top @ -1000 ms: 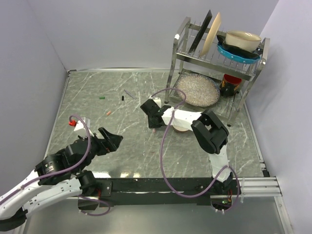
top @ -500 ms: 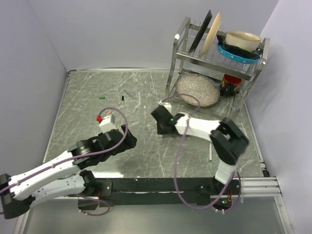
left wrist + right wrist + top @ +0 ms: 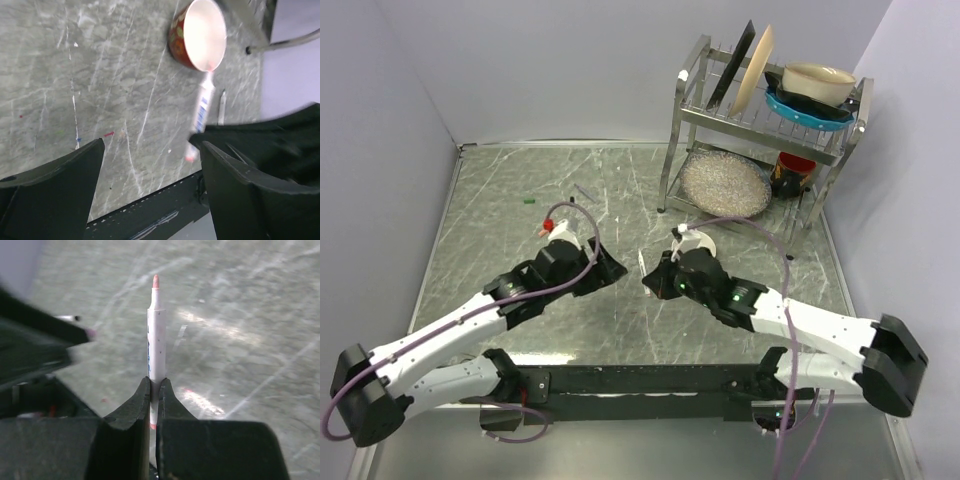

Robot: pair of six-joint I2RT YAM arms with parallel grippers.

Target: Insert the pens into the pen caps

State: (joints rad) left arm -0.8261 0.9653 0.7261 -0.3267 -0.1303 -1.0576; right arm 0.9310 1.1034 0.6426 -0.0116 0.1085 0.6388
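R fingers (image 3: 135, 410) clamped on white pen (image 3: 156, 335), lower end visible, L fingers (image 3: 60, 170) wide apart, prob. empty

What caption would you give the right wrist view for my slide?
Right gripper shut on a white pen, pink tip pointing away over the marbled table.

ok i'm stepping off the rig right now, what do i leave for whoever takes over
Left hand: open, empty, close beside the right hand.
Right hand: shut on a white pen, its pink tip bare.
On the table: green cap, black cap and thin purplish pen beyond the left arm; another pen near the red bowl.
Done: one pen in hand.
Left: no pen in view is capped; all the capping.
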